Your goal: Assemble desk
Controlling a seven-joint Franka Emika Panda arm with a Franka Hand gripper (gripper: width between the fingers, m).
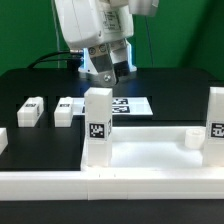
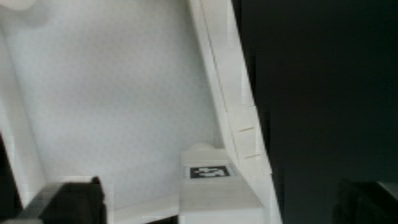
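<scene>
Desk slab [image 1: 150,150], two legs [image 1: 98,125] upright, hand [image 1: 104,72] above, pointing down

Hand [image 1: 104,75] fingertips blurred, one leg [image 1: 216,125] cut by edge, marker board [image 1: 137,105] partly hidden

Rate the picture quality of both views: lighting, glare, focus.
Exterior view: even lighting, fairly sharp; the white desk slab and the central upright leg glare slightly against the black table, tag patterns distinct. Wrist view: soft and dim; the slab looks grey, a leg's tag is smeared, and the gripper's fingers are dark blurs.
</scene>
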